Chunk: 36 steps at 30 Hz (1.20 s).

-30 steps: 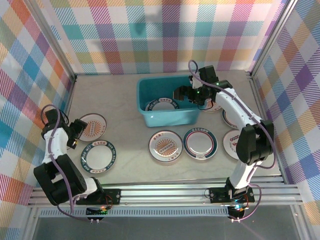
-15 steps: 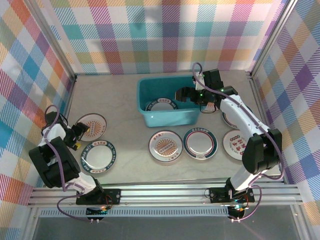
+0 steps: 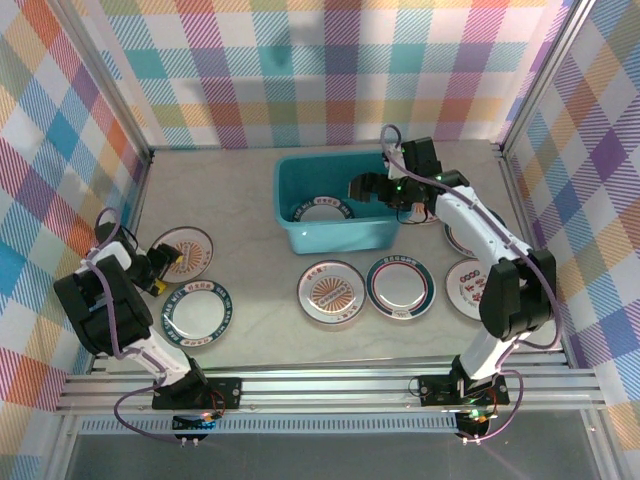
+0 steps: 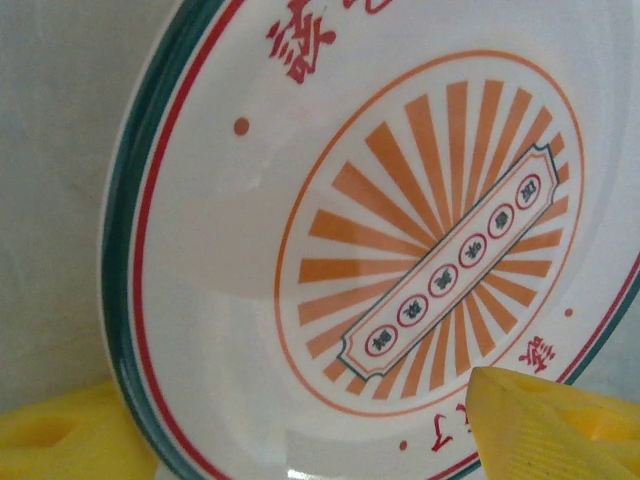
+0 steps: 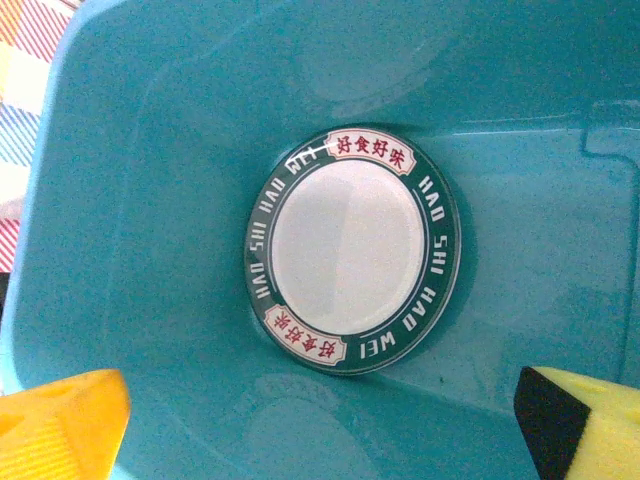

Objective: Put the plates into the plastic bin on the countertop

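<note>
A sunburst plate [image 3: 187,252] [image 4: 400,230] lies at the left of the countertop [image 3: 250,270]. My left gripper [image 3: 160,263] [image 4: 310,445] is at its near-left edge, open, with the rim between the yellow fingers [image 4: 555,425]. The teal plastic bin [image 3: 300,175] [image 5: 150,150] holds one green-rimmed plate [image 3: 325,211] [image 5: 350,262]. My right gripper [image 3: 364,188] [image 5: 320,430] hovers open over the bin, holding nothing. More plates lie on the counter: a green-rimmed one [image 3: 197,311], a sunburst one [image 3: 331,293], a blue-rimmed one [image 3: 399,285] and one at the right [image 3: 466,288].
Another plate [image 3: 458,240] lies partly under my right arm beside the bin. Plaid walls and metal rails [image 3: 140,170] border the counter on three sides. Open counter stretches between the left plates and the bin.
My left arm has folded back and its gripper has slid onto the sunburst plate's edge, jaws narrowing a little. My right gripper stays open and has shifted slightly over the bin.
</note>
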Each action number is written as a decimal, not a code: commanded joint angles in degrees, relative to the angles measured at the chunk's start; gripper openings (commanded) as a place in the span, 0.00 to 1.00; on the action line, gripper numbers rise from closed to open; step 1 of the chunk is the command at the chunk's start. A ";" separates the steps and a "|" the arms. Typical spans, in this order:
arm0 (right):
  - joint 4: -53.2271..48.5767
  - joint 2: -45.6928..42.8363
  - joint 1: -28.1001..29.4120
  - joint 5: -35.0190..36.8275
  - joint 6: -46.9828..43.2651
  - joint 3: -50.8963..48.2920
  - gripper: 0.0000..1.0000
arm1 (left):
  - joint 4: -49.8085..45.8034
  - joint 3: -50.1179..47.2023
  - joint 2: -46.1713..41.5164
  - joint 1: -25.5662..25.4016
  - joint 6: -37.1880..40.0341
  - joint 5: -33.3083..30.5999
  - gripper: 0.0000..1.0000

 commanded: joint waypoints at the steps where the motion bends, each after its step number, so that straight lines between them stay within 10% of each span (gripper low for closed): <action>1: 0.12 1.82 0.31 -0.78 1.00 2.79 0.99 | 0.80 2.20 2.81 0.88 1.19 1.32 0.76; 20: 0.71 5.65 0.31 -1.49 1.82 4.73 0.99 | 1.21 2.97 6.00 0.85 1.45 0.57 0.67; 36: -1.13 4.43 0.20 -0.91 -0.25 5.86 0.99 | 2.90 0.05 4.12 0.82 -0.02 -0.47 0.24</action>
